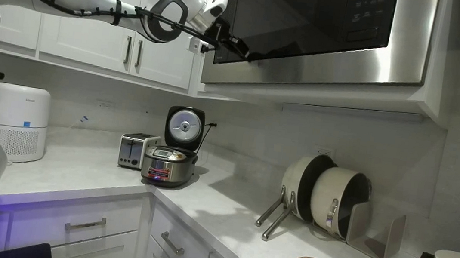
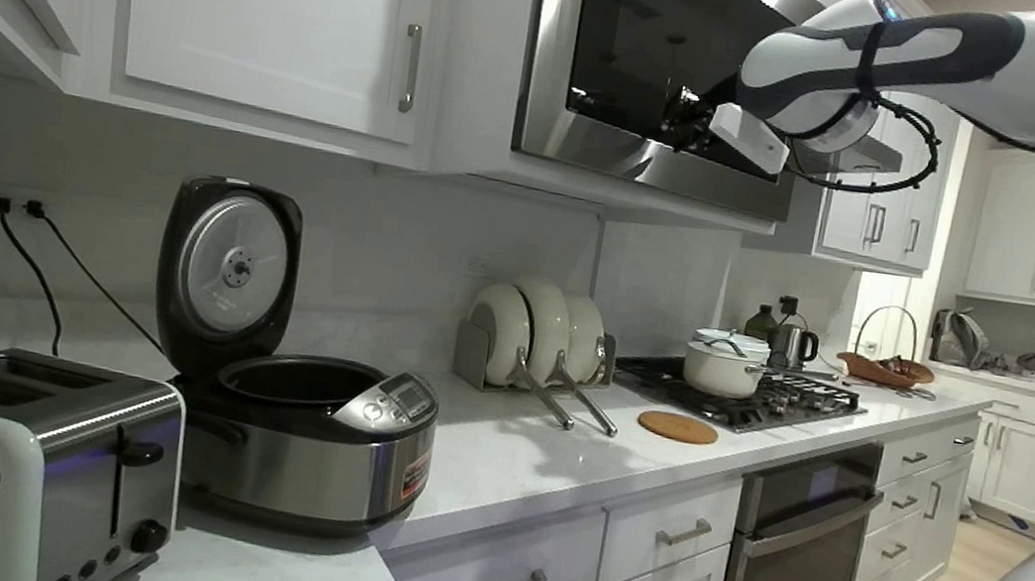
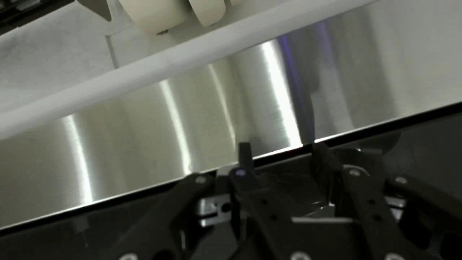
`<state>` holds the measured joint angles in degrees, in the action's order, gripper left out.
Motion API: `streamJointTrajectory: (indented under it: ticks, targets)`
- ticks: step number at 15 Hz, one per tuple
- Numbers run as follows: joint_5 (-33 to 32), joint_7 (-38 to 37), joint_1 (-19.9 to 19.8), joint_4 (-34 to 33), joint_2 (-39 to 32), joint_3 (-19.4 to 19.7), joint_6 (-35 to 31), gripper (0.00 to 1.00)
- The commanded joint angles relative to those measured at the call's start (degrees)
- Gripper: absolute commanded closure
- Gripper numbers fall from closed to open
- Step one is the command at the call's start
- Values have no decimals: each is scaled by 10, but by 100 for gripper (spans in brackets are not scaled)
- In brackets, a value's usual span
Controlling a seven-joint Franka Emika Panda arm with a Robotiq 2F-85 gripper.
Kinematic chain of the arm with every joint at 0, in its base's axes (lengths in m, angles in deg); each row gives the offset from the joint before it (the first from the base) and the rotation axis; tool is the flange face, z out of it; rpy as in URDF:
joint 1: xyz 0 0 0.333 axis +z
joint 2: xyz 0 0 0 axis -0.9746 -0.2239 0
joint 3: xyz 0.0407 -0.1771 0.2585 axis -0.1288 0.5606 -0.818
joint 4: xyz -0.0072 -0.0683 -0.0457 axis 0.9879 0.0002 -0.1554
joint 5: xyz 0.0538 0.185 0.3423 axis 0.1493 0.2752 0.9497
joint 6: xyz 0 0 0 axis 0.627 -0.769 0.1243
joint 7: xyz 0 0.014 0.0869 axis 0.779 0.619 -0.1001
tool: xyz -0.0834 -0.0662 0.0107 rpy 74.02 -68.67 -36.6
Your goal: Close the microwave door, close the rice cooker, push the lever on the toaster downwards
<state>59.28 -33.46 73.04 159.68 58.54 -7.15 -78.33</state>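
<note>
Gripper (image 3: 282, 148) hangs part-spread and empty, touching or just off the microwave door (image 1: 294, 19), upper right in an exterior view; that door looks slick and stiff, for pushing, not pinching. Lower left in an exterior view, the rice cooker (image 2: 284, 470) has its lid (image 2: 230, 268) up, light, I'd guess, best pressed at the rim; beside it, the toaster (image 2: 76, 492) has a lever (image 2: 141, 453), likely springy.
</note>
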Motion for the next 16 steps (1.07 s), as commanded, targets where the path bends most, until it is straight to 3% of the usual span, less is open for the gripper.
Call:
streamJointTrajectory:
  ticks: [1, 4, 7, 16]
  targets:
    - [-9, 4, -11, 10, 31, -12, 68, 20]
    - [-24, 3, -20, 5, 46, -15, 120, 1]
    - [-37, 8, -24, 1, 60, -14, 172, 0]
    - [-48, 83, 3, -60, 63, -14, 438, 0]
